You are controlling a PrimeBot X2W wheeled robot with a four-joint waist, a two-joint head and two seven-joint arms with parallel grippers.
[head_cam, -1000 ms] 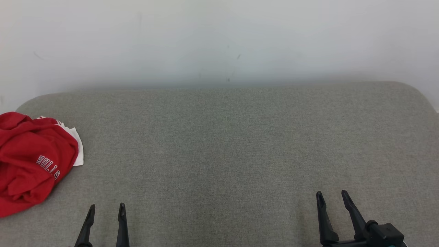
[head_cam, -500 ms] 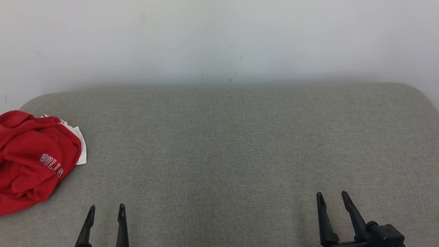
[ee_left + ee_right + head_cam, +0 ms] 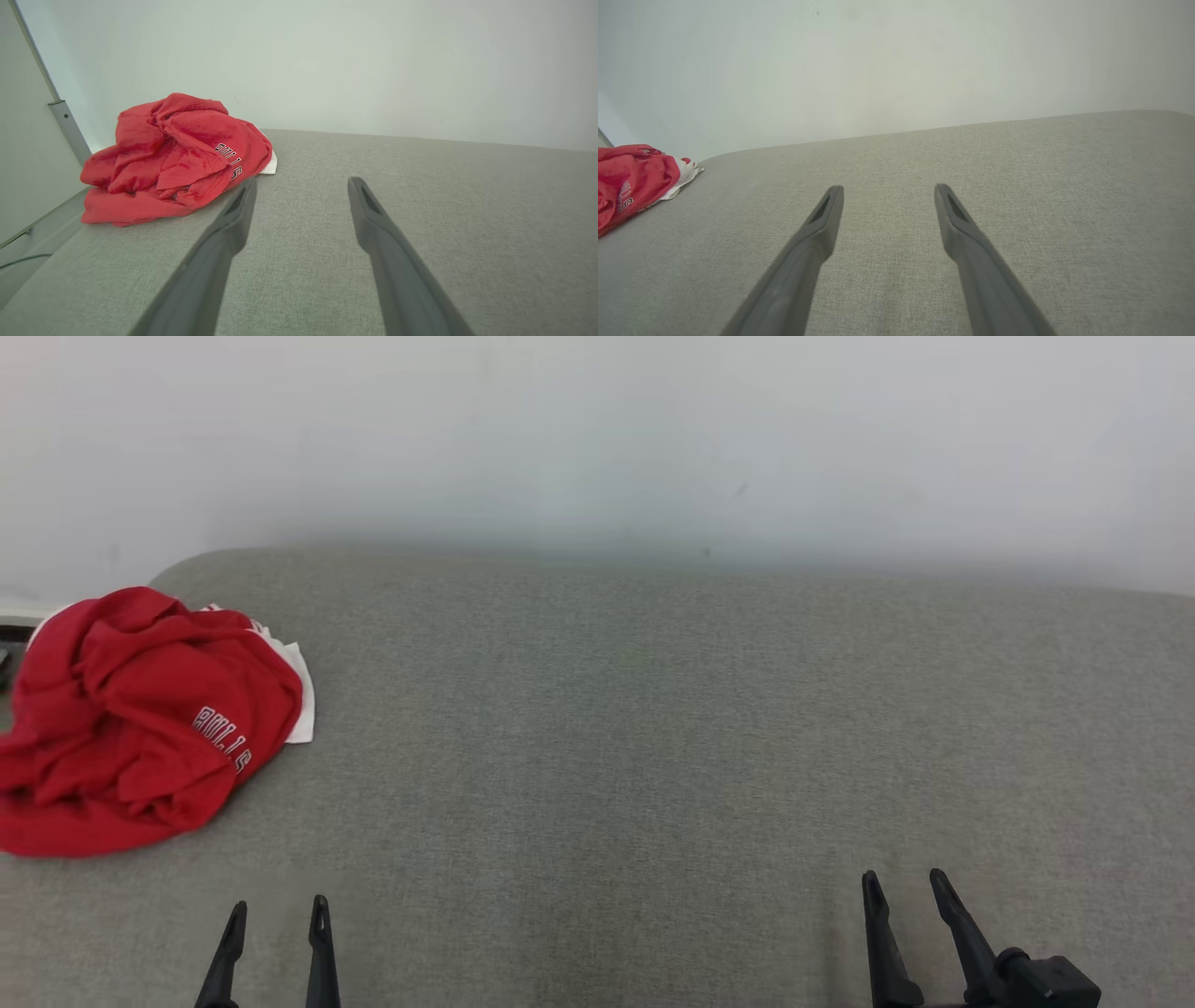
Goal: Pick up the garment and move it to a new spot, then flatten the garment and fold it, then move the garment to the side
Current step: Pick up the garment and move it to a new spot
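At left on the cushion [image 3: 653, 728], the garment [image 3: 140, 719] lies bunched, white edge pointing right; both arms' jaws gape empty.

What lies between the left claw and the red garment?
Nothing: only bare grey cushion separates the left claw from the crumpled red garment, clearest in the head view.

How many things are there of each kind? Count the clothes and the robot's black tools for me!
Clothes: 1, the red shirt, crumpled, with a white bit at its edge
Tools: 2, the left tool and the right tool, both open
Cushions: 1, the grey cushion
Total: 4
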